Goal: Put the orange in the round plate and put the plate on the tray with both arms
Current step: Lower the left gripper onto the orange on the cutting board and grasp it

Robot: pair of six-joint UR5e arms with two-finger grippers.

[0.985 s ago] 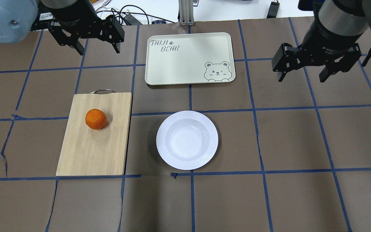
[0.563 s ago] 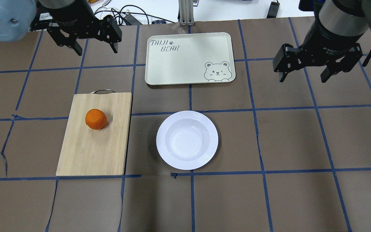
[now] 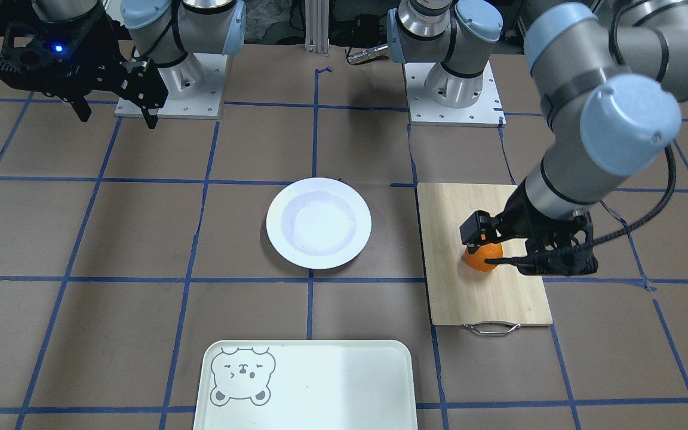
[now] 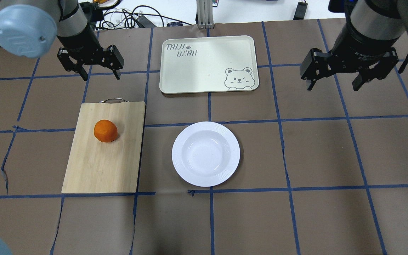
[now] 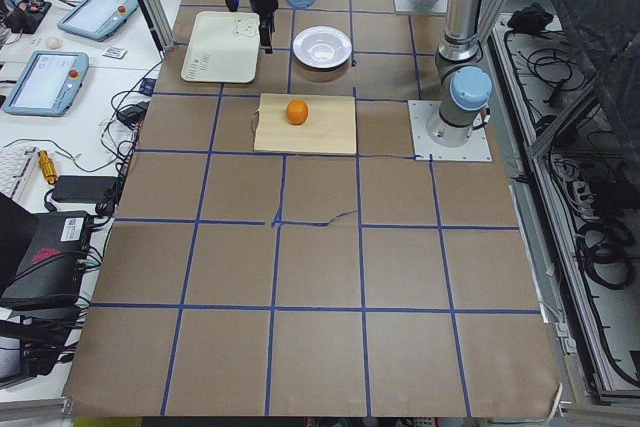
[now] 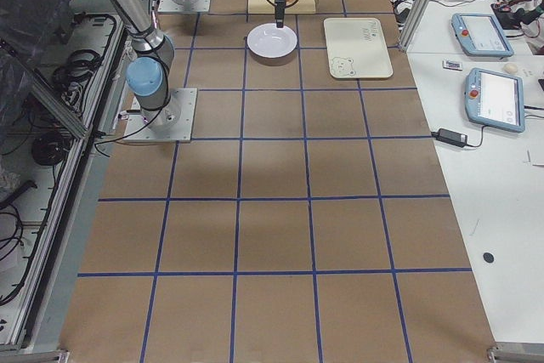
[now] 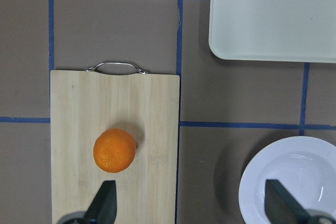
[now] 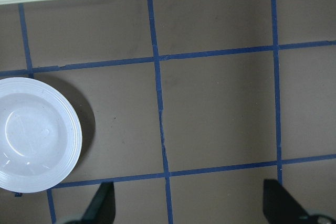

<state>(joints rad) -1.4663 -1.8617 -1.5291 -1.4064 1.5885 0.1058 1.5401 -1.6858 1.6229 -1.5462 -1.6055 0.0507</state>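
The orange [image 4: 105,131] rests on the bamboo cutting board [image 4: 97,166], left of the white round plate [image 4: 205,154], which holds nothing. Behind the plate lies the cream tray [image 4: 207,63] with its bear drawing, also bare. My left gripper [image 4: 100,76] hangs open in the air just beyond the board's metal handle, with nothing between its fingers. In the left wrist view the orange [image 7: 114,150] sits just ahead of one fingertip [image 7: 107,200]. My right gripper [image 4: 331,86] is open and high at the far right, away from the plate.
Blue tape lines grid the brown table cover. Cables [image 4: 136,17] and an aluminium post [image 4: 204,14] stand at the far edge behind the tray. The two arm bases [image 3: 171,77] [image 3: 451,89] are bolted at the robot's side.
My left gripper has moved from the far edge toward the cutting board and looks lower, still open. The right gripper has hardly moved. Orange, plate and tray are unchanged.
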